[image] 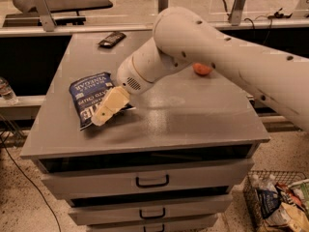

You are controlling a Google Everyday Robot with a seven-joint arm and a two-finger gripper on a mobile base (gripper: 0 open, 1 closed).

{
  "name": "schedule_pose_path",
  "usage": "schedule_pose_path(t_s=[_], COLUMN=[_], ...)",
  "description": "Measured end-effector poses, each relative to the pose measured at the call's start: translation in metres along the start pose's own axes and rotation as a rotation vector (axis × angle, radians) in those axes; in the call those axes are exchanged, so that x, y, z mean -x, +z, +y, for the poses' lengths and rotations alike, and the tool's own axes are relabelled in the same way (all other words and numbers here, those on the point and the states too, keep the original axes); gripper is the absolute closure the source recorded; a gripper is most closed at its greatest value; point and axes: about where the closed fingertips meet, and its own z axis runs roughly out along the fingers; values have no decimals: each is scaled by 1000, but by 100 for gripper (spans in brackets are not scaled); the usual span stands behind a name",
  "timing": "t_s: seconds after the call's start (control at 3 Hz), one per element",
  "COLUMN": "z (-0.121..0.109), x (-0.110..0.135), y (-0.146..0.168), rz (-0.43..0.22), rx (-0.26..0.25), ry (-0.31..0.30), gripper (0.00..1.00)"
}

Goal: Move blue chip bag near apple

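Gripper (107,109) at the right edge of the blue chip bag (87,96), left side of the cabinet top (193,115).
Gripper state could not be told. The bag looked light, crinkly and crushable, so a gentle pinch on an edge seam seemed best. The apple (203,70) lay well apart.
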Motion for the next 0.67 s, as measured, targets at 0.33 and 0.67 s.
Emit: schedule_pose_path(t_s=[0.33, 0.67], z=[-19, -25], x=[-4, -6], y=[19, 23], rz=[-9, -6], rx=[-21, -33], ry=[5, 7], gripper=[27, 49])
